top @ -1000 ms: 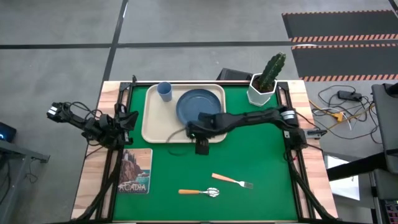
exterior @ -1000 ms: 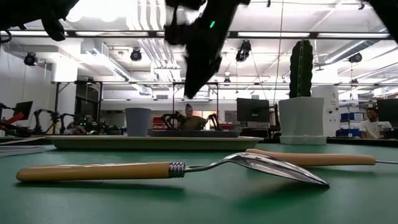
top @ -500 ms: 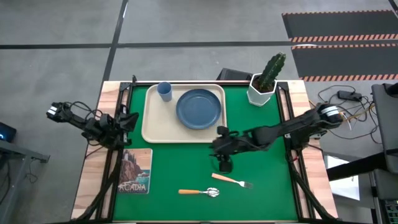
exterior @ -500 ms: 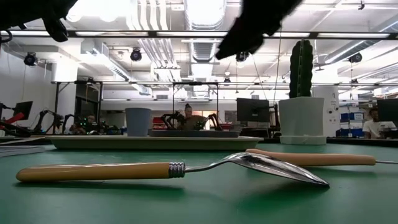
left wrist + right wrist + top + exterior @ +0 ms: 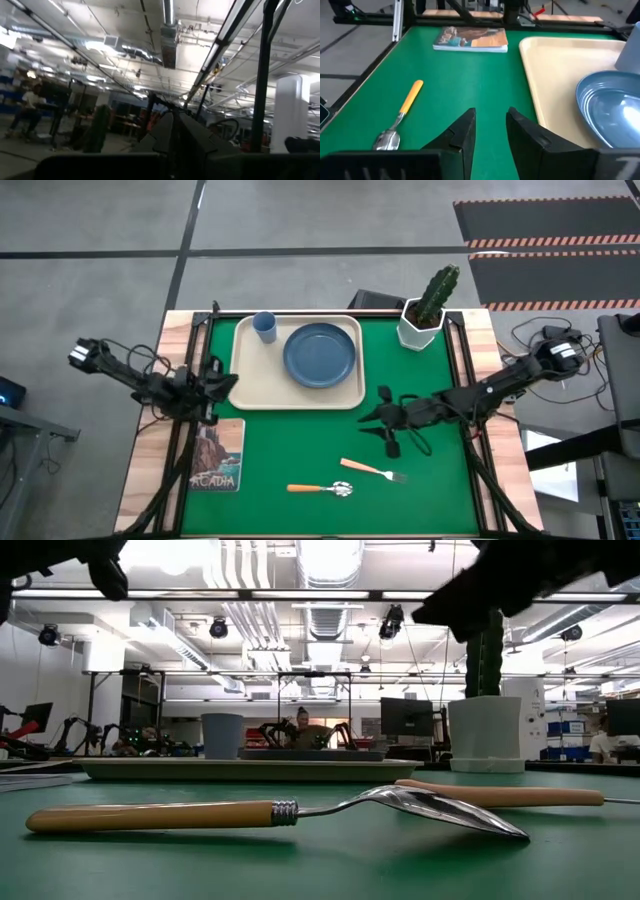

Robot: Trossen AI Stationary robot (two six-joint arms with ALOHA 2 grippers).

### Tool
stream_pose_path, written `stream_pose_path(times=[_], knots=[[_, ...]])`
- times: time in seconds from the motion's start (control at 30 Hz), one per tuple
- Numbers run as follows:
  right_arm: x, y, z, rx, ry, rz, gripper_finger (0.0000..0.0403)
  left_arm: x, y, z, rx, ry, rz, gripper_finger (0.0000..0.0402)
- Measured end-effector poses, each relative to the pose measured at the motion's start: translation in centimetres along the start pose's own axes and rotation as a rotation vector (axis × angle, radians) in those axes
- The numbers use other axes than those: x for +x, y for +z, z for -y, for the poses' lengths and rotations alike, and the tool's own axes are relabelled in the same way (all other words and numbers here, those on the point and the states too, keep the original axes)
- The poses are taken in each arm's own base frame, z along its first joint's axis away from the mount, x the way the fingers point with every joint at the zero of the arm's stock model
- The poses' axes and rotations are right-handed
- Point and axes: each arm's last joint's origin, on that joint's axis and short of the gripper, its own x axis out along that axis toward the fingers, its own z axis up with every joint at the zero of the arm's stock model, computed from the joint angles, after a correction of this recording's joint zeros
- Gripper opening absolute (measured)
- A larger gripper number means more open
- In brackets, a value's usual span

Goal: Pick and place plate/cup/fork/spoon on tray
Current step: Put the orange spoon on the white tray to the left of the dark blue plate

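Observation:
The cream tray (image 5: 246,380) lies at the table's far left, with the slate-blue plate (image 5: 320,355) and the light-blue cup (image 5: 264,326) standing on it. The fork (image 5: 372,470) and the spoon (image 5: 320,489) lie flat on the green mat near the front edge. My right gripper (image 5: 375,420) is open and empty above the mat, between the tray's near right corner and the fork. Its wrist view (image 5: 490,122) shows the spoon (image 5: 400,122), the tray (image 5: 555,60) and the plate (image 5: 610,107). My left gripper (image 5: 225,384) is shut and empty beside the tray's left edge.
A white hexagonal pot with a cactus (image 5: 428,315) stands at the far right of the mat. A book (image 5: 218,455) lies on the green mat at the left. The green mat (image 5: 420,500) is bare to the right of the fork.
My right gripper has left the tray's near edge and gone toward the table's right edge and a little toward the near edge, with the arm drawing back. My left gripper has edged toward the tray. The plate, cup, fork and spoon have stayed in place.

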Motion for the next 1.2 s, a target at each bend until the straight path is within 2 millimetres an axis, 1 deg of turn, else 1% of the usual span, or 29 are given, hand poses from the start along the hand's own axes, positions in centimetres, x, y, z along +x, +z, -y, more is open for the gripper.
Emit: stream_pose_path(times=[0.1, 0.23, 0.33, 0.53, 0.7, 0.87, 0.93, 1.03, 1.2], knots=[[-0.9, -0.6, 0.0, -0.017, 0.009, 0.038, 0.0088, 0.7, -0.5, 0.5, -0.054, -0.002, -0.037, 0.0011], [-2.0, -1.0, 0.3, -0.044, 0.014, 0.082, 0.0079, 2.1, -0.7, 1.3, -0.102, -0.002, -0.07, 0.0011], [-2.9, -0.9, 0.5, -0.07, 0.012, 0.114, 0.0072, 3.4, -1.2, 2.2, -0.122, 0.0, -0.104, 0.0011], [-4.2, -0.3, 0.7, -0.112, 0.012, 0.175, 0.0064, 6.2, -2.8, 4.4, -0.178, 0.002, -0.211, 0.0011], [-4.8, 0.0, 0.8, -0.134, 0.013, 0.205, 0.0065, 9.6, -4.6, 6.7, -0.201, 0.043, -0.408, 0.0011], [-5.1, 0.2, 0.7, -0.125, 0.063, 0.217, 0.0063, 13.0, -5.7, 9.3, -0.125, 0.076, -0.644, 0.0011], [-5.2, 0.2, 0.6, -0.119, 0.091, 0.221, 0.0063, 13.9, -6.0, 10.2, -0.106, 0.07, -0.749, 0.0011], [-5.3, 0.3, 0.6, -0.096, 0.102, 0.227, 0.0065, 14.4, -6.9, 11.6, -0.076, 0.048, -0.93, 0.0011], [-5.4, 0.4, 0.6, -0.083, 0.104, 0.232, 0.0063, 13.3, -9.4, 13.8, -0.017, 0.027, -1.185, 0.0011]])
